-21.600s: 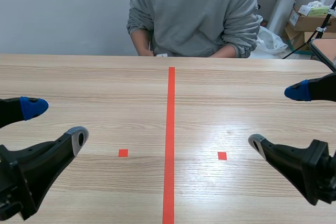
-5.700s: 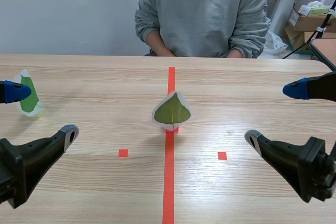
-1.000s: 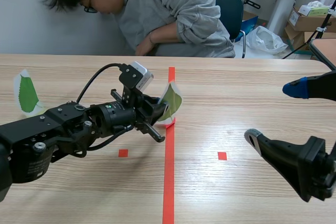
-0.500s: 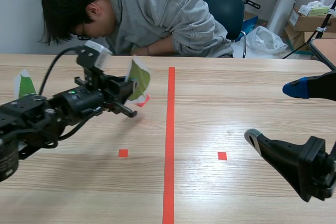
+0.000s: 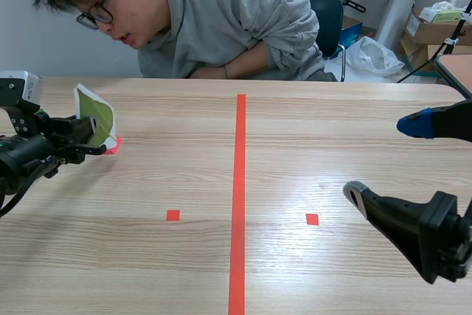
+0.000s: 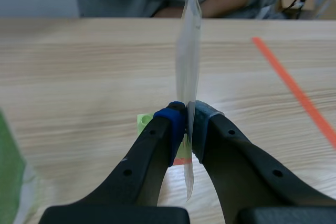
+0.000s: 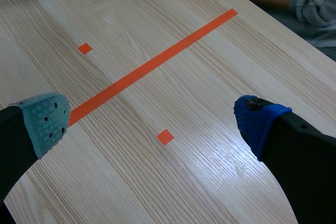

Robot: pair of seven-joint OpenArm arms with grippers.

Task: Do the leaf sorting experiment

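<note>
The leaf card (image 5: 96, 115) stands upright in the left hand (image 6: 185, 124), over the tabletop's (image 5: 295, 130) left side; the right hand (image 7: 153, 119) hangs over its right side, near the front edge. A person (image 5: 221, 20) leans in behind the far edge.

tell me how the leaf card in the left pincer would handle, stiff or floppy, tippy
Probably fairly stiff: the leaf card stands straight above the left pincer without drooping. Likely light, being sheet-thin edge-on. Tall on a small red base, it may tip easily.
</note>
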